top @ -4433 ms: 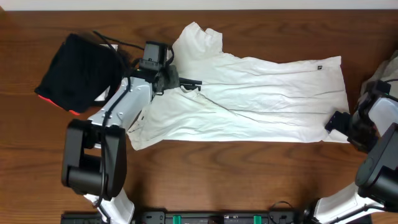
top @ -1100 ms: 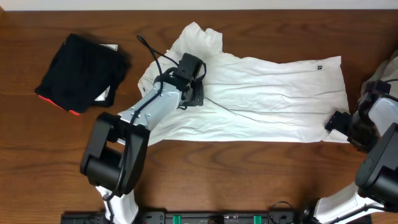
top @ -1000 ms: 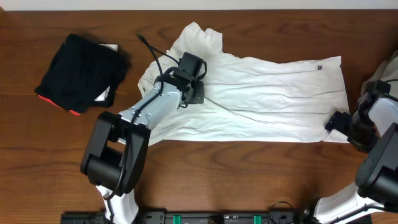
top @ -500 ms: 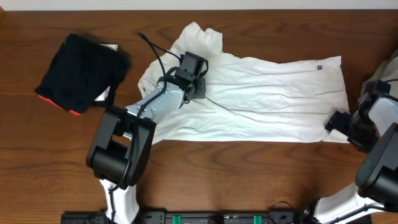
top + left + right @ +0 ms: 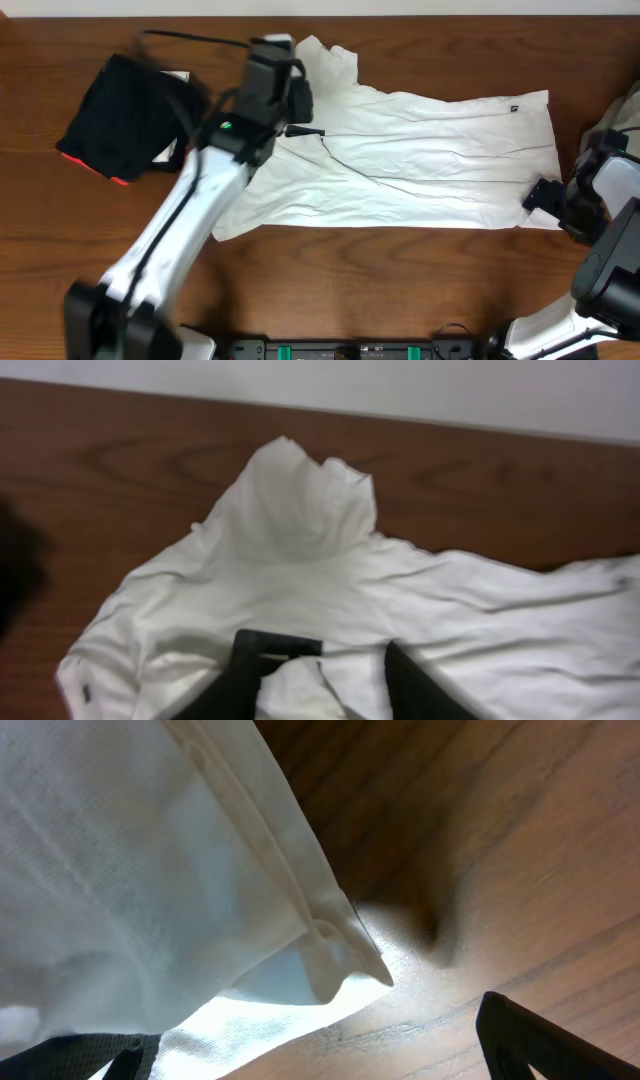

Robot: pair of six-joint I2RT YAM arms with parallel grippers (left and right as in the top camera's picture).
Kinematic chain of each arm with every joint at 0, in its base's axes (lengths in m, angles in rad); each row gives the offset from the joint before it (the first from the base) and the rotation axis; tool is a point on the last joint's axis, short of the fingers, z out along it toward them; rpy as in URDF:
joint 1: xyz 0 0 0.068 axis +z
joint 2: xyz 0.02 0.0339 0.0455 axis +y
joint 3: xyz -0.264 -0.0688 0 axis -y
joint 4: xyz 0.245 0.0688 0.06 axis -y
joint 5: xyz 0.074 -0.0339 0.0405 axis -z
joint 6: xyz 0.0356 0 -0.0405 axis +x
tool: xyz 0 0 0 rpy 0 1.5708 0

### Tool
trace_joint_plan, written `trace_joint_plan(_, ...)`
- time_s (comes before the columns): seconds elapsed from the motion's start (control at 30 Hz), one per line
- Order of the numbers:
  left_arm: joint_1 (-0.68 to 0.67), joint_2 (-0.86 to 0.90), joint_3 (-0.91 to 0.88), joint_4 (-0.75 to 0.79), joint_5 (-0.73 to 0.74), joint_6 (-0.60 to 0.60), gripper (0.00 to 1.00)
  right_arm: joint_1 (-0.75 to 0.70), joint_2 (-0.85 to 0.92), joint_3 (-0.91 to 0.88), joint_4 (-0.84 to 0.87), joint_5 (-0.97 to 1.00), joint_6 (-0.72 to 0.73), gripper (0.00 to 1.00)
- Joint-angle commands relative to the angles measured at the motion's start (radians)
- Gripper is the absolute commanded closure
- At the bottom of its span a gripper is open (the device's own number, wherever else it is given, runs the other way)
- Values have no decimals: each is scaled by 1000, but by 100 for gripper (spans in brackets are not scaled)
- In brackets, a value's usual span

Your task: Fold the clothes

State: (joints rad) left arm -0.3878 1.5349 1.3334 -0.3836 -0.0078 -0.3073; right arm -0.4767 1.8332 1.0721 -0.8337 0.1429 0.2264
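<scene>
The clothes, a white T-shirt (image 5: 430,150), lie folded into a long band across the table, with one sleeve (image 5: 320,60) sticking out toward the far edge. My left gripper (image 5: 300,128) hovers over the shirt's left part. In the left wrist view its fingers (image 5: 262,665) stand apart over the shirt (image 5: 300,530), and a loose fold of cloth lies between them, ungripped. My right gripper (image 5: 545,195) rests at the shirt's near right corner. It is wide open (image 5: 310,1045), and the hem corner (image 5: 340,960) lies on the wood between its fingers.
A folded black garment (image 5: 125,115) with a red-orange edge lies at the far left, close to my left arm. Bare brown wood (image 5: 380,280) runs along the front of the table. The far edge meets a white wall (image 5: 450,390).
My left gripper has opened and let go of the shirt fold, and the arm has lifted and moved toward the far edge. The right arm has not moved.
</scene>
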Motion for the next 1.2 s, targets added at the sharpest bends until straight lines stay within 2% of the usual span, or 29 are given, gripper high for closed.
trace_joint_plan(0.0,7,-27,0,-56,-12,4,39,12,83,-55,19,-42,5,1)
trace_joint_plan(0.03,7,-33,0,-74,-12,4,31,12,83,-55,19,-42,5,1)
trace_joint_plan(0.1,7,-34,0,-100,-12,4,2,12,83,-55,19,-42,5,1)
trace_joint_plan(0.73,7,-32,-1,-140,-11,4,2,12,83,-55,20,-41,5,1)
trace_joint_plan(1.17,7,-32,-1,-140,-11,4,2,12,83,-55,113,-56,9,1)
